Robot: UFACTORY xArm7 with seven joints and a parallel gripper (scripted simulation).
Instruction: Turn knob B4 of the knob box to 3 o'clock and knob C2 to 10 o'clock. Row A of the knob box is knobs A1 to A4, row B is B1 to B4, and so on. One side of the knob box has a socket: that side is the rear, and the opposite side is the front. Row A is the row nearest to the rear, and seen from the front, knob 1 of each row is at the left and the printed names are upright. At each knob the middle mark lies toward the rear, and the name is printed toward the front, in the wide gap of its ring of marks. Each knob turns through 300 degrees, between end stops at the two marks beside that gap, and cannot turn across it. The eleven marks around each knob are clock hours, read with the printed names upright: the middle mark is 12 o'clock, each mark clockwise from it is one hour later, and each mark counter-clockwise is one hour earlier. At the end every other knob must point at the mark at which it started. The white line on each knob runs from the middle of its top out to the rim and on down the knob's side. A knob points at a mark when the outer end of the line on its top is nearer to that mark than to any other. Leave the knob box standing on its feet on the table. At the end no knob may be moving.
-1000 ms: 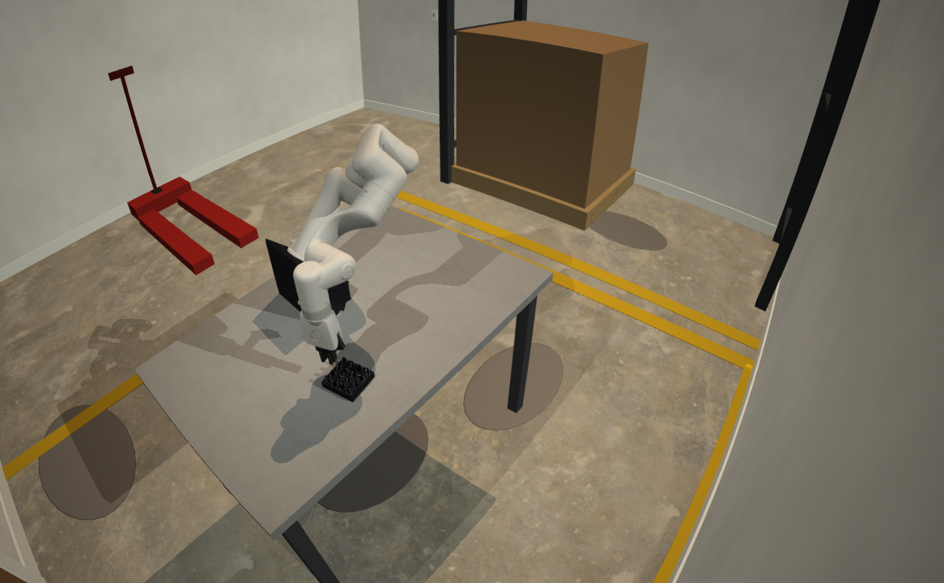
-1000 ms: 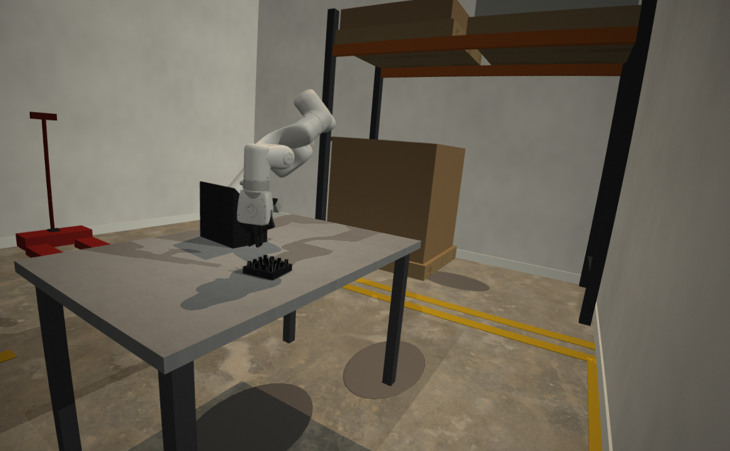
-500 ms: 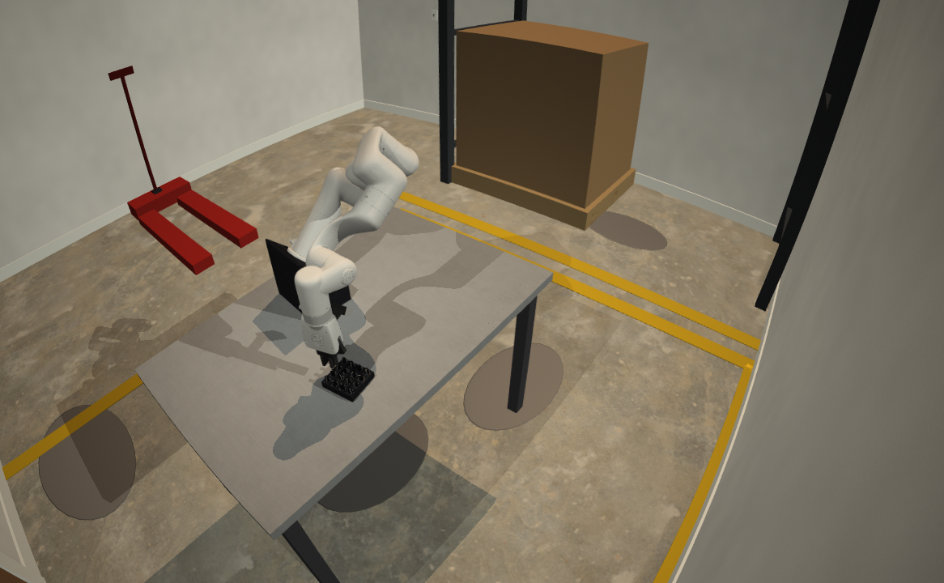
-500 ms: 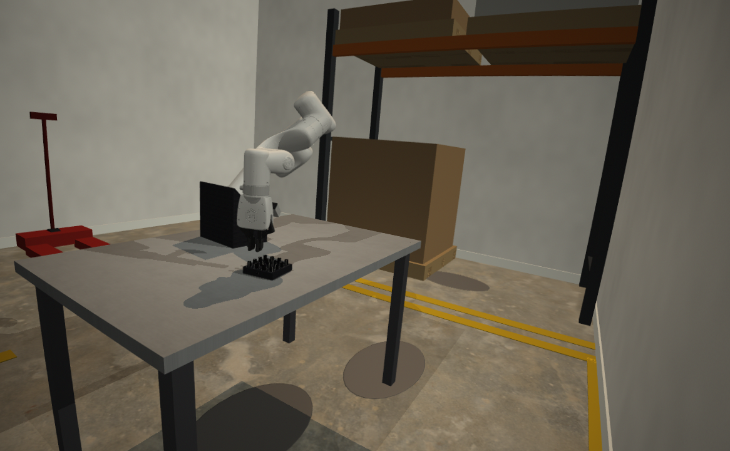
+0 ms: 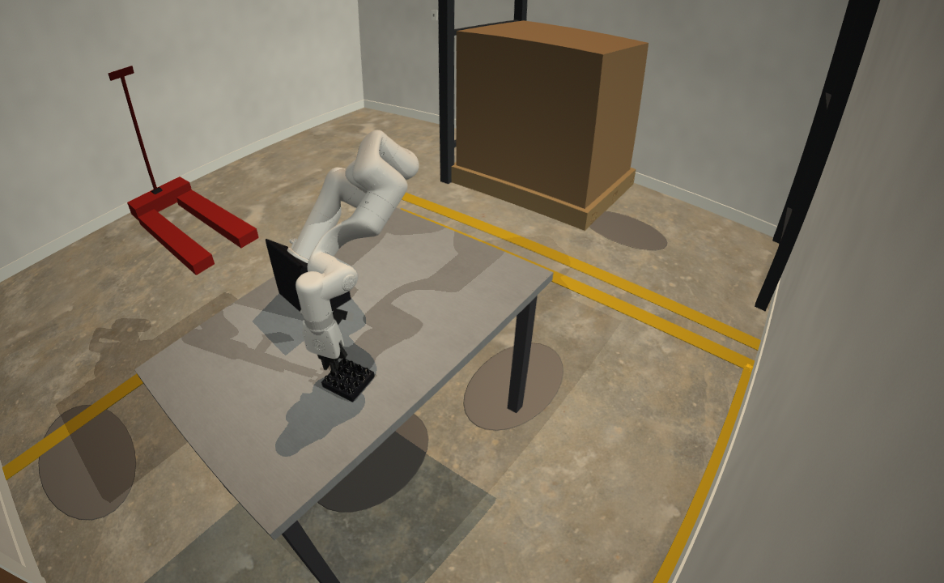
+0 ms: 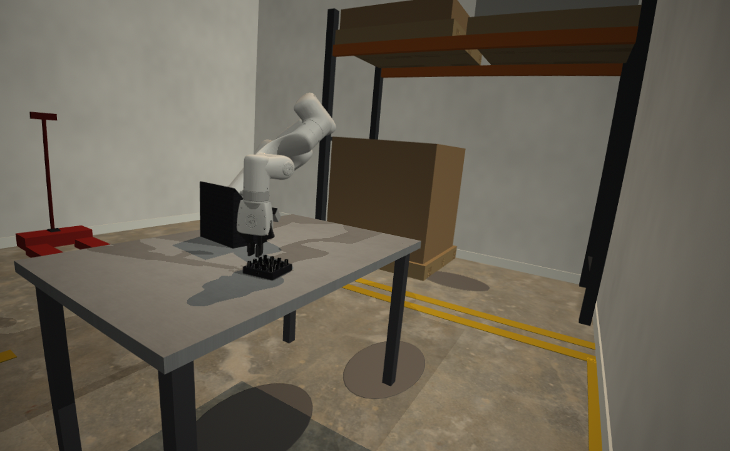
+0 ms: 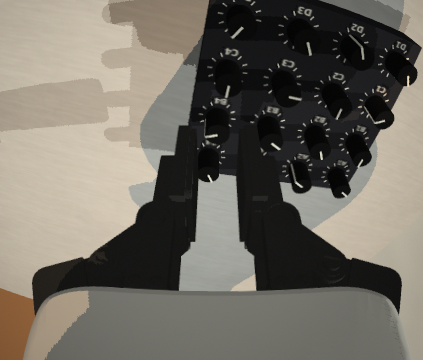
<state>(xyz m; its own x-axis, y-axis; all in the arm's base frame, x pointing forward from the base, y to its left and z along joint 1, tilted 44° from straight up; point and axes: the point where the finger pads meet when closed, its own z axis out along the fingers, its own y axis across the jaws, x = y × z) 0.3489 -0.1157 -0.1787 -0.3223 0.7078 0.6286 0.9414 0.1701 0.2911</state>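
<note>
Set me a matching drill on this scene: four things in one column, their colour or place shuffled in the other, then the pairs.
Things:
1. knob box
2. pallet jack
3. big cardboard box
4. hand

Colour or place:
a. red, on the floor near the wall
b. black, standing on the table
c. brown, on the floor by the rack
d. pointing down, just over the knobs, fingers slightly apart

Pairs: 1-b, 2-a, 3-c, 4-d
</note>
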